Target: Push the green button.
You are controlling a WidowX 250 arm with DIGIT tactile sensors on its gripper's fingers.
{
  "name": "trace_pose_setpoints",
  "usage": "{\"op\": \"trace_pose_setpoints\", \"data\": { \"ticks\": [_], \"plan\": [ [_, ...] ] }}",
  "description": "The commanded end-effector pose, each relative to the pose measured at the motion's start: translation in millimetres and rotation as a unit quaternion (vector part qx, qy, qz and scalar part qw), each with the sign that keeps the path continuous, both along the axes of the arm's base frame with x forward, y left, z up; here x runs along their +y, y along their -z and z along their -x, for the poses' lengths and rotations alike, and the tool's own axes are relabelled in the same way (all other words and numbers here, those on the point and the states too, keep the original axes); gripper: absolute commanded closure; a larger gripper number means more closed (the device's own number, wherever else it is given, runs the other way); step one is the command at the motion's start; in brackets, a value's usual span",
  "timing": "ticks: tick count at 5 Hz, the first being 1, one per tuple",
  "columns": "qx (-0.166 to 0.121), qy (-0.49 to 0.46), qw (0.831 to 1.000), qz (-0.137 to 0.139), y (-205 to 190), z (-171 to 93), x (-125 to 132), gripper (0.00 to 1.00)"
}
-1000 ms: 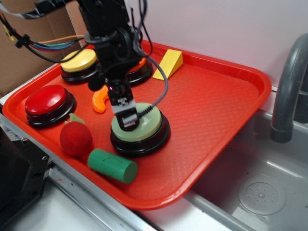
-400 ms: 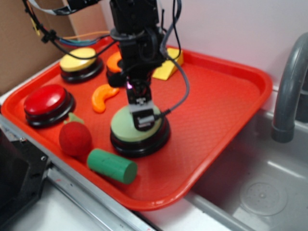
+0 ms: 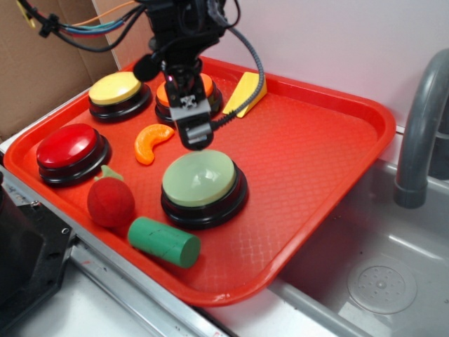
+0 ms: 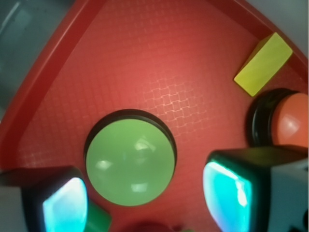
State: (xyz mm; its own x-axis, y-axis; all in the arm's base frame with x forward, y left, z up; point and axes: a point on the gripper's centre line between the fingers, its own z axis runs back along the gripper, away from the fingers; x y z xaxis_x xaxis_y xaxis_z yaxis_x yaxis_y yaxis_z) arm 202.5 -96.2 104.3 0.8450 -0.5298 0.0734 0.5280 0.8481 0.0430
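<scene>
The exterior camera sits high off the tray's (image 3: 365, 112) near corner, looking down at a slant across the whole tray, with the sink (image 3: 393, 274) at four o'clock and cardboard (image 3: 42, 77) at ten o'clock. The wrist camera hangs close above, facing straight down between the jaws. Both views share the green button (image 3: 199, 178) (image 4: 130, 162), the orange button (image 3: 203, 88) (image 4: 292, 123) and the yellow wedge (image 3: 245, 91) (image 4: 263, 64).

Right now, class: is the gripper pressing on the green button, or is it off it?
Off it. The gripper hangs above the tray behind the green button, whose whole dome is uncovered in both views.
</scene>
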Motion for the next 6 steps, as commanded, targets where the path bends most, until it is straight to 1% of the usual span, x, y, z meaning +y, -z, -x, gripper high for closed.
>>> {"op": "trace_pose_setpoints", "data": {
  "ticks": [1, 2, 4, 6],
  "plan": [
    [-0.002, 0.002, 1.0, 0.03, 45.3, 18.3, -17.4, 0.0],
    [-0.017, -0.007, 1.0, 0.024, 45.4, 15.2, -11.0, 0.0],
    [-0.003, -0.031, 0.999, 0.015, 44.9, 6.6, -7.8, 0.0],
    [-0.003, -0.031, 0.999, 0.015, 44.9, 6.6, -7.8, 0.0]
  ]
}}
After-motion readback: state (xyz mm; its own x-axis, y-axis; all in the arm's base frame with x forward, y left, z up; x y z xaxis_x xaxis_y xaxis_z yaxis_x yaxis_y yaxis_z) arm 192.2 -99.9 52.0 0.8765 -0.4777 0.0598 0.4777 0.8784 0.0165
